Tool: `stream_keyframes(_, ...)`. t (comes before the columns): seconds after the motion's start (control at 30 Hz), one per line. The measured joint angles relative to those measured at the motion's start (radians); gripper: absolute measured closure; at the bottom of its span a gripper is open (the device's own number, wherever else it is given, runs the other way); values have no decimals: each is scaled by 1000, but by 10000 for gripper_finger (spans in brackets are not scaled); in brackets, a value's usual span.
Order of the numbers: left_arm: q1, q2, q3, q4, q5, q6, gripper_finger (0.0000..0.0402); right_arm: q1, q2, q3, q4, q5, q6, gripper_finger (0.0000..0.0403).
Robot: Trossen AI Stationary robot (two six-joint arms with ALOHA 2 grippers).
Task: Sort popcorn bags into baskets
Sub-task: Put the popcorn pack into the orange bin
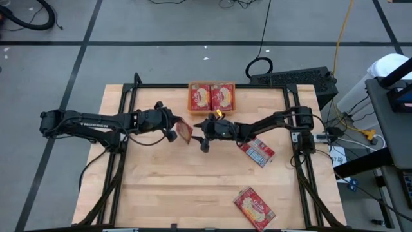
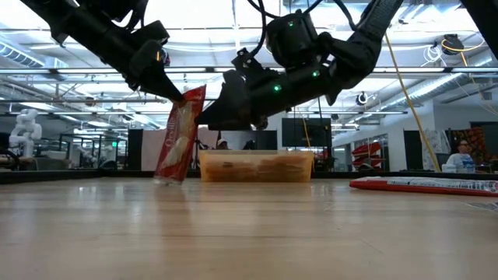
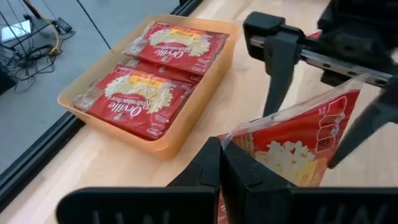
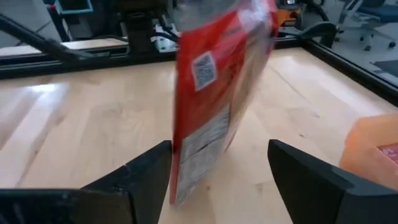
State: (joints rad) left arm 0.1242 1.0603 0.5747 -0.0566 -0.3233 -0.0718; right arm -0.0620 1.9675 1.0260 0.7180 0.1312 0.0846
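A flat red popcorn bag (image 2: 178, 134) is pinched at its top edge by the closed left gripper (image 1: 172, 131) and hung upright, its lower edge at the wooden table (image 1: 193, 187). It stands between the wide-open fingers of the right gripper (image 4: 219, 177), unclamped. Only the right wrist view shows its printed back. Beyond, two glossy bags lie in the translucent orange basket (image 3: 186, 118).

probably a robotics lab: humanoid robot (image 2: 25, 124), monitors (image 2: 304, 132), overhead strip lights (image 2: 70, 54), loose floor cables (image 1: 257, 64).

Pinched popcorn bag (image 3: 292, 146) beside orange basket (image 3: 186, 127)
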Motion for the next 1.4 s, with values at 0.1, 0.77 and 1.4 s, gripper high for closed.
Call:
stream_keyframes(0.1, 4, 0, -1, 9, -24, -30, 401, -3, 0, 0, 22, -1, 33, 154)
stream_keyframes(0.77, 10, 0, -1, 68, 40, -107, 399, -44, 0, 0, 69, 100, 44, 367)
stream_keyframes(1.4, -23, -1, -7, -202, -19, -230, 173, -67, -123, -2, -217, -86, -111, 393)
